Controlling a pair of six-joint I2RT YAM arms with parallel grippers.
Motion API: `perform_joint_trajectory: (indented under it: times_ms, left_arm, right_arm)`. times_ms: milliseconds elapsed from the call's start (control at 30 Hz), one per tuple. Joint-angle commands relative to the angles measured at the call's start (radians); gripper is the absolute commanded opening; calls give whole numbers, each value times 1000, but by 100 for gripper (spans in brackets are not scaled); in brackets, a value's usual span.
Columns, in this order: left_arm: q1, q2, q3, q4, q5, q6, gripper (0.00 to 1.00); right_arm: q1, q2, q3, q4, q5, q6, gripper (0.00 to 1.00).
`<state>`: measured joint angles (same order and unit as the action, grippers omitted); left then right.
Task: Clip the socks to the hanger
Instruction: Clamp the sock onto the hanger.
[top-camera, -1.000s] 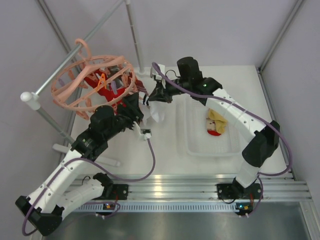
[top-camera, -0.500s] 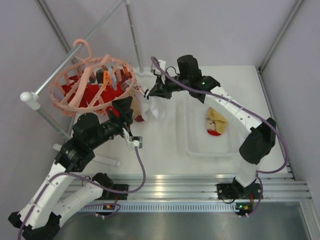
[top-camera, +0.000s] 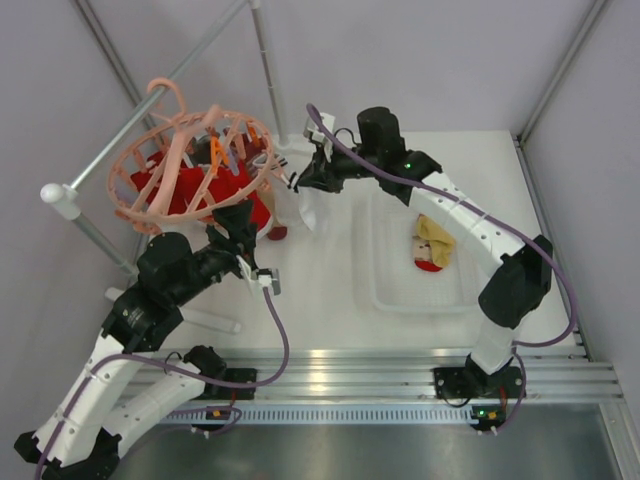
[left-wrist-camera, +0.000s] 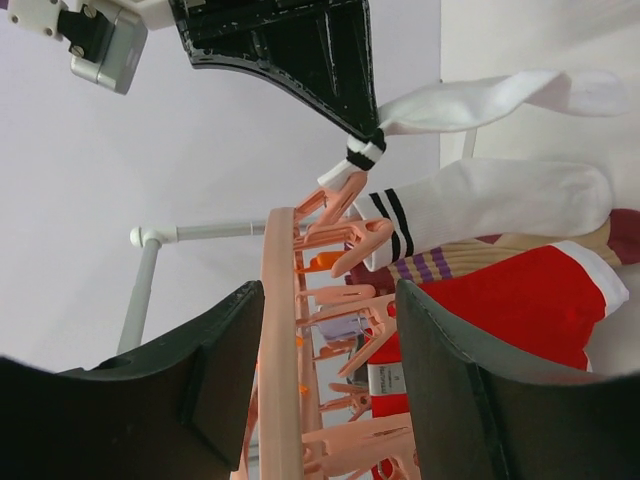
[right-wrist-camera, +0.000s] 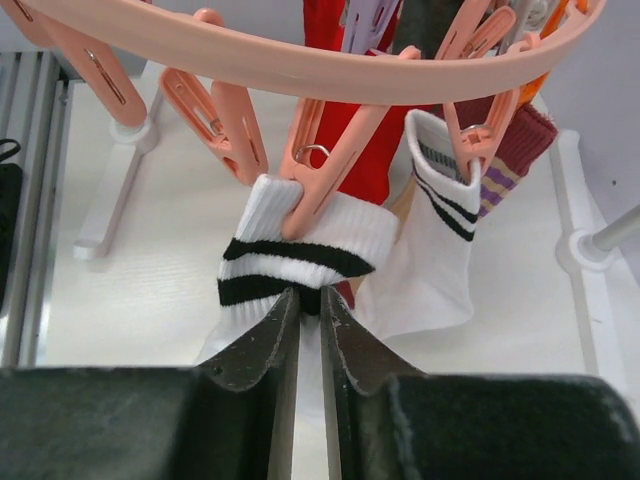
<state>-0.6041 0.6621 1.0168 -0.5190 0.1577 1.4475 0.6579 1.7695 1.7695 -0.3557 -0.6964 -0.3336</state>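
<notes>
- Right gripper (right-wrist-camera: 309, 300) pinches the black-striped white fabric sock (right-wrist-camera: 330, 235) under a peach-pink plastic clip (right-wrist-camera: 325, 165); confirm its bite before release.
- Left gripper (left-wrist-camera: 325, 350), spread astride the round peach-pink plastic hanger (left-wrist-camera: 280, 340), should steady it.

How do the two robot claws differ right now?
The left gripper stands open with the hanger ring between its fingers, gripping nothing. The right gripper is pinched shut on a white striped sock that a peg holds. Both have two black fingers.
</notes>
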Motion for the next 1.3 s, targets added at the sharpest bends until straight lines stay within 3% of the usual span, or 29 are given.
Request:
perform_joint_trajectory:
  times_ms: [0,100,133,300,400,567,667,767,1267]
  left_arm:
    - [-3,-19,-17,22,-24,-44,60]
    - [-3,-21,-18,24,-27,-45,60]
    - [-3,-21,-20,24,-29,-44,60]
    - [-2,-18,-20,37,-44,-59,59]
    - [-3,-21,-23,40,-50,-64,59]
    - [-3,-39,-34,63,-49,-98,59]
    - [-3,-47,-40,76,-43,-110,60]
    - [-2,-52,-52,89,-40,-118,62]
    - [-3,-61,-69,129,-49,-128,66]
  right_arm:
    - [-11,-16,27,86,12,22,16]
    - [-11,-36,-2,121,5,27,39]
    - [-11,-44,-16,144,3,34,42]
    - [-12,-64,-56,188,-95,50,44]
    - [-9,-84,-144,312,-208,93,46]
    - [-1,-82,-289,784,-308,316,51]
    - [6,-42,-306,993,-324,462,51]
    - [23,10,-279,1092,-328,541,53]
    - [117,108,-199,965,-174,390,54]
